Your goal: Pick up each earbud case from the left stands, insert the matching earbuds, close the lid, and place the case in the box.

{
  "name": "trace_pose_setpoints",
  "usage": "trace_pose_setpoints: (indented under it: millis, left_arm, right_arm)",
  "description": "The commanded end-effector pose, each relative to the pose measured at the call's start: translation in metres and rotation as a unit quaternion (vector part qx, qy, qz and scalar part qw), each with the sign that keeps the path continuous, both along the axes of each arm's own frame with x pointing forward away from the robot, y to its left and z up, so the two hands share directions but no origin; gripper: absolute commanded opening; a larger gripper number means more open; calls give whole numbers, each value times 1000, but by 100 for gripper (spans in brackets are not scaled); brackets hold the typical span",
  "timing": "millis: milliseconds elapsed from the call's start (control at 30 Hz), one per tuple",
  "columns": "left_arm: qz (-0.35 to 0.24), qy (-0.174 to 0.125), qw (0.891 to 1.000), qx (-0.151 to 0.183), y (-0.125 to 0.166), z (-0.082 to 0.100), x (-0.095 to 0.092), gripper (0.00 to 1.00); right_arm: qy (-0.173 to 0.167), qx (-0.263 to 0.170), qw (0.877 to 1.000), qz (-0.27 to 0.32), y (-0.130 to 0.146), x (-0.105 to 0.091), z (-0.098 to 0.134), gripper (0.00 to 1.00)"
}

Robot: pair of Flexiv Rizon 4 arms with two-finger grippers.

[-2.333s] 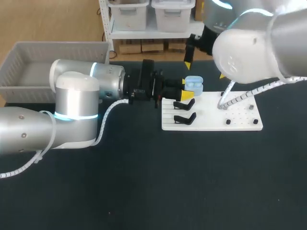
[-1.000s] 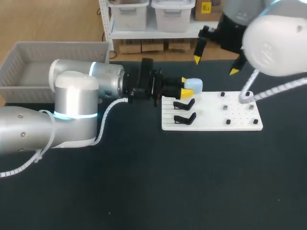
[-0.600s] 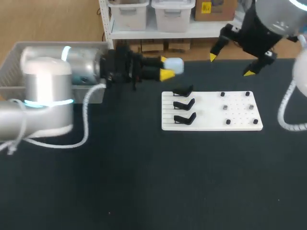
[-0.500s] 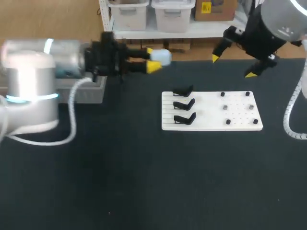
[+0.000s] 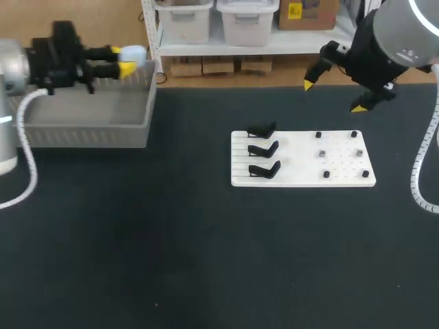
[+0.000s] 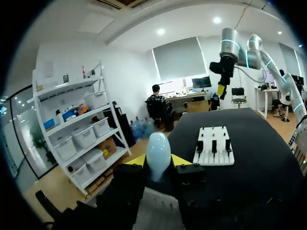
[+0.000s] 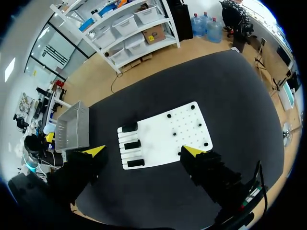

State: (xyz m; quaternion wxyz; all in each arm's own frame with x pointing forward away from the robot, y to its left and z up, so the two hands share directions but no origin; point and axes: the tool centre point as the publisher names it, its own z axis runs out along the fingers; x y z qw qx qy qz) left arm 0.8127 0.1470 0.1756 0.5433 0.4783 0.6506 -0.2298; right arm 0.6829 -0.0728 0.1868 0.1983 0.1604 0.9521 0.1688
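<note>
Earbud case [image 6: 158, 149]: pale blue, long axis straight out from its gripper, rounded end leading.
Left gripper [image 5: 125, 62]: clamped on it, above the box's [image 5: 103, 133] far right corner.
Right gripper [image 5: 333, 96]: spread wide, empty, past the board's [image 5: 302, 159] far edge.

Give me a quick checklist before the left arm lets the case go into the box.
1. Grip on the case: ok. The left gripper is shut on it, a yellow tip on each side.
2. Lid closed: ok. The left wrist view shows a smooth closed shell.
3. Earbuds inside: cannot tell, since the shell hides them.
4. Case over the box: cannot tell. In the head view it hangs by the far right corner, close to the rim.
5. Right gripper clear: ok. It is open, empty and beyond the white board, far from the box.
6. Stands: ok. All three are empty.
</note>
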Motion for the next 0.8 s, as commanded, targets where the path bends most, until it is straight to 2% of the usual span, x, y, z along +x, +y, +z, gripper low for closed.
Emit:
trace_pose_setpoints:
  millis: [33,233,433,467,500,533,800]
  left_arm:
    - [76,25,997,22,34,-13,16,0]
    - [87,42,995,10,58,-35,41,0]
    - [72,48,996,7,66,-41,48,0]
    - [74,51,996,8,67,-42,47,5]
    - [76,55,996,9,69,-43,47,24]
    - [77,57,995,5,71,-43,46,100]
    - [89,59,994,6,75,-41,39,100]
  right_arm:
    - [-4,0,1000,-2,0,-2,-1,100]
    - [-4,0,1000,-2,0,-2,-1,100]
    - [-4,0,1000,-2,0,-2,-1,100]
    - [-4,0,1000,-2,0,-2,-1,100]
    - [-4,0,1000,-2,0,-2,-1,100]
    - [-4,0,1000,-2,0,-2,-1,100]
    - [-4,0,1000,-2,0,-2,-1,100]
